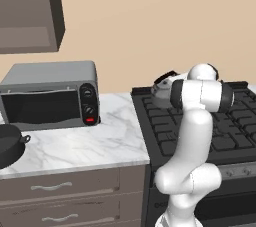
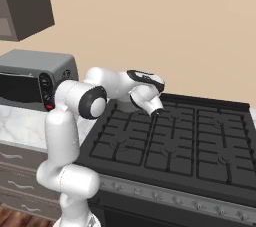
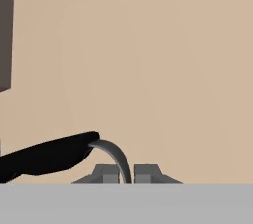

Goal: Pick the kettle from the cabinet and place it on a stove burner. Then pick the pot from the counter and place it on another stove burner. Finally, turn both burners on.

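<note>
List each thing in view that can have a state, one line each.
gripper: shut on the kettle's handle.
kettle: at the stove's back left, held by its black handle.
pot: on the counter, untouched.
burners: no flame visible.
toaster oven: door closed.
drawers: closed.

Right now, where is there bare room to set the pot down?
The front and right burners stand bare. The back-left grate is crowded by the gripper, shut on the kettle handle. On the counter, marble is free between pot and stove, before the toaster oven.
</note>
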Available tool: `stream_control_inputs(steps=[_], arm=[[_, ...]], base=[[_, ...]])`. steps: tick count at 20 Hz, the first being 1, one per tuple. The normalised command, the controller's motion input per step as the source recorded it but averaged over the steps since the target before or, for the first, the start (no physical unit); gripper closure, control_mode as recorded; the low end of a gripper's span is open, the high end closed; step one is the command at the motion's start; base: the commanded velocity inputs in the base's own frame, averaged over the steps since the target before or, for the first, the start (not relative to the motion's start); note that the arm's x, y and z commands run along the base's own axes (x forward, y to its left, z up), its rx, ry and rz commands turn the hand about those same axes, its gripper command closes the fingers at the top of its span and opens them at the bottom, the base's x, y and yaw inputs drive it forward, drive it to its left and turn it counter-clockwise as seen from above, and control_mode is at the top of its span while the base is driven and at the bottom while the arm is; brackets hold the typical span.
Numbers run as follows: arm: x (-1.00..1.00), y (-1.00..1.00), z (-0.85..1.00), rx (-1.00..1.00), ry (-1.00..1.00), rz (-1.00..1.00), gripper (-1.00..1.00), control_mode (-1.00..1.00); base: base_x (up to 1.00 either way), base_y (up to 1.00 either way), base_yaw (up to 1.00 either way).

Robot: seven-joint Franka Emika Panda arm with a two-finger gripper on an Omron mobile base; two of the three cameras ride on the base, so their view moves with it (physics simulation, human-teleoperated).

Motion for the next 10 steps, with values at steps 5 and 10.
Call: stream_control_inputs(steps=[5, 10], arm=[[0.29, -0.04, -0.16, 0.00, 0.00, 0.01, 1.00, -1.00], [0.31, -0.02, -0.16, 0.00, 0.00, 0.01, 1.00, -1.00]], base=[[0.00, 0.00, 0.00], [0.00, 0.00, 0.00]])
